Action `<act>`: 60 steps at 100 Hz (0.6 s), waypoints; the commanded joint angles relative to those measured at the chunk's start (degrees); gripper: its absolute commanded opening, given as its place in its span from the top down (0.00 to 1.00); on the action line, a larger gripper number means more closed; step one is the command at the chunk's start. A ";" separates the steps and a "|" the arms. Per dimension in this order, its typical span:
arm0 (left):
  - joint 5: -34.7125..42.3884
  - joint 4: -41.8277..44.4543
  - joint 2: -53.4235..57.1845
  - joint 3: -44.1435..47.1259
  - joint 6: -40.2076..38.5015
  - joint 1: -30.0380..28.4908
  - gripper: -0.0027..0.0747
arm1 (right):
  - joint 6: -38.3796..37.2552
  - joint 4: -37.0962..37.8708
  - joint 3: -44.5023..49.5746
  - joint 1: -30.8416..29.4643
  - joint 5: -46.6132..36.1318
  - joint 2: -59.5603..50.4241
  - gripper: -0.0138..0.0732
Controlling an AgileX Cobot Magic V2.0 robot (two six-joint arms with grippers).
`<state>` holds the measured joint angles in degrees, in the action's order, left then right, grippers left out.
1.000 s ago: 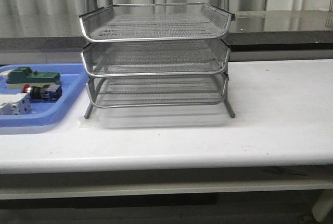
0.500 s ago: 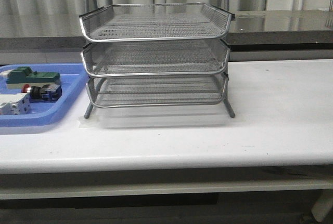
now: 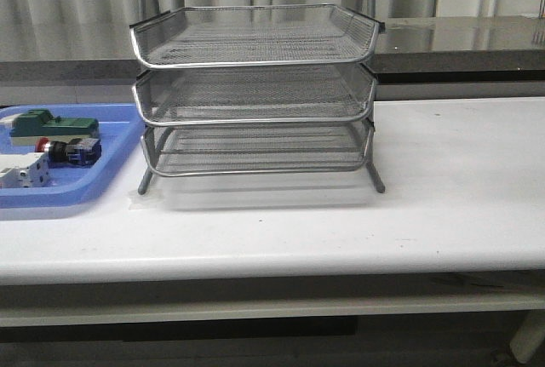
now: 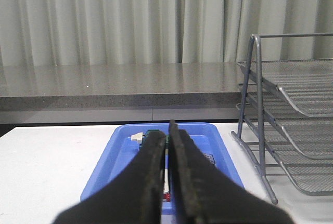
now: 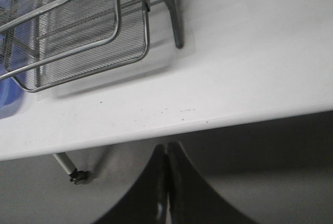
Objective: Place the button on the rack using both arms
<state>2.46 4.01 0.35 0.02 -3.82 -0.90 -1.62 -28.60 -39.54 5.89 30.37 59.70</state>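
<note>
**Button waiting in the blue tray, both my claws pressed together**

I am holding my left gripper pressed together with nothing between the fingers, and my right gripper is also pressed together and empty, hanging above the front edge of the table. The button is lying on its side in the blue tray, left of the rack and apart from it.

What could go wrong, in my judgement: the button is sitting very close to the green block and near the white part, so fingers coming down wide could be pushing a neighbour or pinching the wrong piece. Its round body could also be rolling away under a grasp that is off centre. The right claw is above the table edge, and lowering it straight down could be striking that edge or a rack leg.

In the left wrist view my own fingers are covering most of the tray contents; I am seeing only a small red spot and bits of white, green and dark pieces there. The arms themselves are not appearing in the front view.
</note>
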 commanded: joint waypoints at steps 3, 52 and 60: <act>4.47 -0.14 1.83 2.71 -0.51 -0.20 0.96 | 1.06 -4.72 -2.16 -0.20 -3.23 1.40 0.83; 4.47 -0.14 1.83 2.71 -0.51 -0.20 0.96 | 18.91 -26.76 -2.16 -0.20 -6.35 5.86 0.44; 4.47 -0.14 1.83 2.71 -0.51 -0.20 0.96 | 25.52 -34.23 -2.16 -0.20 -6.62 7.79 0.44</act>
<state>2.46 4.01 0.35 0.02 -3.82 -0.90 16.44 -53.51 -39.54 5.89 26.14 66.72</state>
